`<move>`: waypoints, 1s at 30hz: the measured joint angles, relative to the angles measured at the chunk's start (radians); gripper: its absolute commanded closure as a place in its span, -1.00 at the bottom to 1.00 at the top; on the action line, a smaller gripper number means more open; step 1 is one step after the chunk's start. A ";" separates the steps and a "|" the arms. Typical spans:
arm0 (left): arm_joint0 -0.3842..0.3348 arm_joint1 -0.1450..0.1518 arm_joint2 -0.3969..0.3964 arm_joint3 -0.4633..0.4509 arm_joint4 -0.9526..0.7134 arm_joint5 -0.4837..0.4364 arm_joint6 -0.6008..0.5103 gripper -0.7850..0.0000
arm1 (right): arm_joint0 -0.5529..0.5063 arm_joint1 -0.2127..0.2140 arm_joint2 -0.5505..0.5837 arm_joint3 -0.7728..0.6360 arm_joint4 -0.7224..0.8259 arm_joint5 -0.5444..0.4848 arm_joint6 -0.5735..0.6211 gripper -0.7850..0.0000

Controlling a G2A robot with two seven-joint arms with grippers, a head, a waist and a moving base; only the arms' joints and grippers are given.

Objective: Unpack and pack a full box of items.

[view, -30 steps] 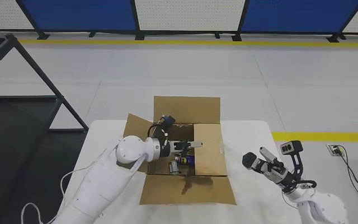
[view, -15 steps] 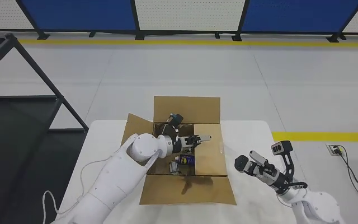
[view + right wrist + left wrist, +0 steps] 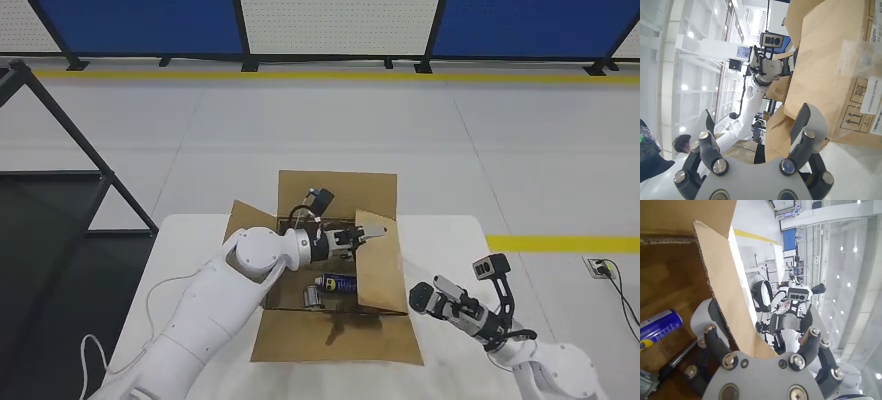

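Observation:
The cardboard box [image 3: 335,192] stands open in the middle of the white table [image 3: 190,250]. Its right flap [image 3: 380,272] is tilted up. My left gripper [image 3: 365,235] reaches over the box and is open, with that flap [image 3: 725,279] standing between its spread fingers [image 3: 702,313]. Inside the box lie a blue spray can [image 3: 338,284] [image 3: 659,326], a black pen [image 3: 677,357] and a small metal item [image 3: 312,296]. My right gripper [image 3: 422,298] is open and holds nothing, close to the box's outer right wall [image 3: 829,75].
The front flap [image 3: 335,340] lies flat toward me and the left flap [image 3: 245,225] angles outward. Bare table lies to the left and right of the box. A black frame [image 3: 70,140] stands beyond the table's left side.
My left gripper has moved right across the box to the right flap, which has risen from flat to tilted up. My right gripper has come left, closer to the box.

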 measured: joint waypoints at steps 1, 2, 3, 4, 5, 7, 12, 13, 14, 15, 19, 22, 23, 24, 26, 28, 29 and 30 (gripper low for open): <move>-0.001 -0.001 -0.002 -0.007 0.003 -0.001 0.003 -1.00 | -0.001 0.000 -0.002 -0.005 0.001 -0.006 0.001 -1.00; -0.001 -0.002 -0.004 -0.013 0.005 -0.001 0.006 -1.00 | -0.002 0.001 -0.003 -0.012 0.002 -0.011 0.002 -1.00; -0.001 -0.004 -0.006 -0.022 0.006 0.000 0.009 -1.00 | -0.005 0.001 -0.005 -0.022 0.002 -0.019 0.002 -1.00; -0.002 -0.005 -0.008 -0.027 0.006 0.000 0.012 -1.00 | -0.007 0.002 -0.007 -0.031 0.002 -0.024 0.002 -1.00; -0.004 -0.007 -0.008 -0.031 0.009 0.001 0.017 -1.00 | -0.009 0.002 -0.008 -0.040 0.000 -0.027 0.001 -1.00; -0.008 -0.013 -0.008 -0.039 0.012 -0.001 0.030 -1.00 | -0.014 0.004 -0.011 -0.064 -0.013 -0.027 -0.005 -1.00; -0.020 -0.031 -0.014 -0.039 -0.014 -0.023 0.054 -1.00 | -0.022 0.007 -0.006 -0.085 -0.066 -0.007 -0.040 -1.00; -0.023 -0.034 -0.014 -0.038 -0.016 -0.028 0.057 -1.00 | -0.022 0.006 -0.006 -0.084 -0.062 -0.007 -0.038 -1.00; -0.025 -0.037 -0.013 -0.037 -0.017 -0.031 0.058 -1.00 | -0.022 0.006 -0.006 -0.084 -0.060 -0.007 -0.037 -1.00; -0.029 -0.041 -0.012 -0.035 -0.018 -0.034 0.059 -1.00 | -0.022 0.006 -0.006 -0.084 -0.060 -0.008 -0.036 -1.00; -0.043 -0.057 0.001 -0.029 -0.016 -0.037 0.056 -1.00 | -0.032 0.006 -0.006 -0.110 -0.063 -0.029 -0.058 -1.00; -0.056 -0.074 0.020 -0.017 -0.010 -0.034 0.052 -1.00 | -0.079 0.004 0.013 -0.187 -0.085 -0.117 -0.136 -1.00; -0.060 -0.079 0.025 -0.013 -0.010 -0.034 0.053 -1.00 | -0.097 0.004 0.021 -0.211 -0.091 -0.144 -0.159 -1.00; -0.065 -0.086 0.031 -0.006 -0.010 -0.036 0.053 -1.00 | -0.123 0.004 0.034 -0.242 -0.095 -0.177 -0.188 -1.00; -0.072 -0.095 0.038 0.005 -0.010 -0.039 0.053 -1.00 | -0.159 0.004 0.050 -0.282 -0.090 -0.218 -0.217 -1.00; -0.080 -0.105 0.045 0.019 -0.012 -0.043 0.050 -1.00 | -0.189 0.006 0.059 -0.318 -0.080 -0.239 -0.201 -1.00; -0.083 -0.110 0.047 0.025 -0.013 -0.046 0.048 -1.00 | -0.195 0.008 0.061 -0.328 -0.082 -0.235 -0.185 -1.00; -0.086 -0.115 0.051 0.034 -0.014 -0.048 0.045 -1.00 | -0.196 0.010 0.062 -0.340 -0.095 -0.220 -0.171 -1.00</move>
